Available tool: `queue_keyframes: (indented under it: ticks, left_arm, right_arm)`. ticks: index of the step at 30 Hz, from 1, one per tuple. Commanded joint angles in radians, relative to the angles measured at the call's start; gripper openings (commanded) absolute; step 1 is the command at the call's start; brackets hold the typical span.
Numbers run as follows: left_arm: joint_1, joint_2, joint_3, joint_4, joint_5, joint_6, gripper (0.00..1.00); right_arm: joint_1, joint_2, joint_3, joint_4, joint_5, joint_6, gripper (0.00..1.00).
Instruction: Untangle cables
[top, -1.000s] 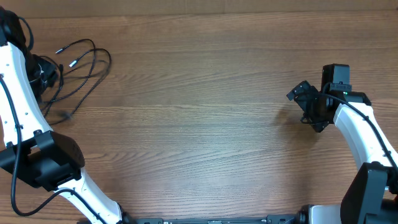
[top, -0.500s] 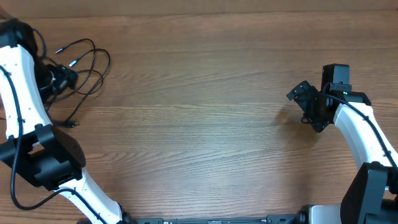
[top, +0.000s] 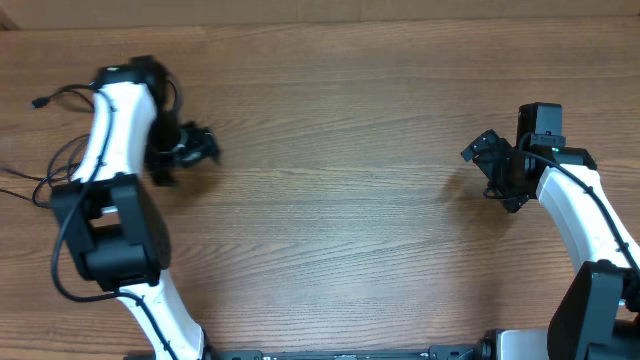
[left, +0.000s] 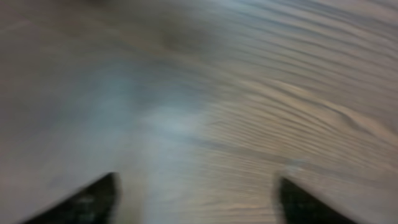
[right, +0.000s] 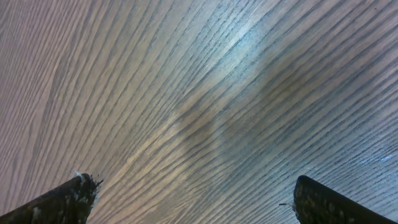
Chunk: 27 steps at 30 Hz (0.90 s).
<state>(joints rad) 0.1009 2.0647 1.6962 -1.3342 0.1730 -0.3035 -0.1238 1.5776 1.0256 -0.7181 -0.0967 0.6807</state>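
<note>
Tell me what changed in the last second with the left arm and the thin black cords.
The left gripper swung right, away from the thin black cords, and is open with only wooden table between its fingers. The cords now show only at the far left, beyond that arm; their right-hand loops are hidden by it. The right gripper stayed put, open.

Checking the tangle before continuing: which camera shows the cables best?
Overhead: the cables lie near the table's left edge, partly hidden by the left arm. Both wrist views show only bare wood, the left one blurred, and no cables.
</note>
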Motion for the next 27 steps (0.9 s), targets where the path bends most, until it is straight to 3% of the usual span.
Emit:
queue_keyframes:
  ticks: [1,2,3,4,18,27]
  left_arm:
    - [-0.092,0.003,-0.058,0.072,0.104,0.241,0.67]
    - [-0.109,0.003,-0.067,0.089,0.104,0.252,0.71]
    - [-0.129,0.003,-0.074,0.104,0.102,0.256,0.93]
    - [-0.145,0.003,-0.083,0.119,0.098,0.256,1.00]
    - [-0.258,0.003,-0.106,0.331,0.079,0.252,1.00]
    - [-0.258,0.003,-0.106,0.352,0.079,0.252,1.00]
  right_arm:
    - [-0.001,-0.010,0.014,0.005,0.010,0.000,1.00]
    - [-0.001,-0.010,0.014,0.005,0.010,0.000,1.00]
    - [-0.001,-0.010,0.014,0.005,0.010,0.000,1.00]
    - [-0.001,-0.010,0.014,0.005,0.010,0.000,1.00]
    - [-0.001,-0.010,0.014,0.005,0.010,0.000,1.00]
    - [-0.001,-0.010,0.014,0.005,0.010,0.000,1.00]
